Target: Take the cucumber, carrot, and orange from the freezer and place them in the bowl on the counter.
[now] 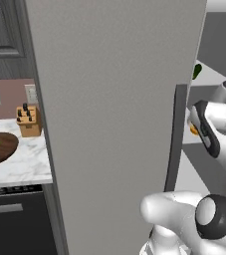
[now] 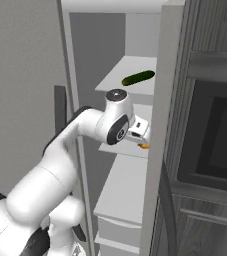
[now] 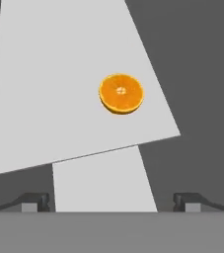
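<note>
With our pincer [image 3: 111,201] spread wide and empty, the orange [image 3: 121,93] ahead on its shelf [image 3: 59,74] looks a flat slice, so closing fingertips may skid over it.

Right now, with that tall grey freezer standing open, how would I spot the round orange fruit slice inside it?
Look into the tall light grey freezer at its white inner shelves. One shelf below the dark green elongated cucumber lies the flat round orange slice, alone on its shelf. Its cut face with pale segment lines sets it apart from the long green cucumber above.
</note>
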You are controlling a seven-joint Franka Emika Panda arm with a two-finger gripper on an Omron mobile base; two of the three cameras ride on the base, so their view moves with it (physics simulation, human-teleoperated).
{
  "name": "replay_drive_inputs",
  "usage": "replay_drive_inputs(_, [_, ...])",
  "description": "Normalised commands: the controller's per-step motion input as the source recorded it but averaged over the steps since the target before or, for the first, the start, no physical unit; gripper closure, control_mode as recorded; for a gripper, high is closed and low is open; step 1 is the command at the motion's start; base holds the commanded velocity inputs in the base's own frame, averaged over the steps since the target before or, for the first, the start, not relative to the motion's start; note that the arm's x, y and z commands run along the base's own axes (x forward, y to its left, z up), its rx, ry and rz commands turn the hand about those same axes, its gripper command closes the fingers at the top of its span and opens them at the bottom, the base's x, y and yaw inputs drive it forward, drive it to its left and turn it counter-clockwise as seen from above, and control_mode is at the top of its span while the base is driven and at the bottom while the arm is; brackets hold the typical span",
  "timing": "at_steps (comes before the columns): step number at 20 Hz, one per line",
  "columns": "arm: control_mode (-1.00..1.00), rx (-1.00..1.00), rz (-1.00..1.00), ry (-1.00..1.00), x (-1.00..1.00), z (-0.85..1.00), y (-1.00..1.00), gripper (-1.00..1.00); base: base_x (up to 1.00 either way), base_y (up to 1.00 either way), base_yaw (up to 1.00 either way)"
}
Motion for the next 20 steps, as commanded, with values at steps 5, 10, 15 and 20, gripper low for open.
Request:
replay_drive_inputs(5, [-1.0, 0.0, 0.01, 0.0, 0.63, -0.24, -0.32, -1.0, 0.0, 0.0, 0.0])
replay_drive_inputs(10, [-1.0, 0.0, 0.0, 0.0, 0.27, -0.22, -0.15, -1.0, 0.0, 0.0, 0.0])
replay_drive_inputs(15, [-1.0, 0.0, 0.0, 0.0, 0.25, -0.42, -0.17, -1.0, 0.0, 0.0, 0.0])
replay_drive_inputs(20, [-1.0, 0.01, 0.0, -0.01, 0.25, -0.32, -0.06, -1.0, 0.0, 0.0, 0.0])
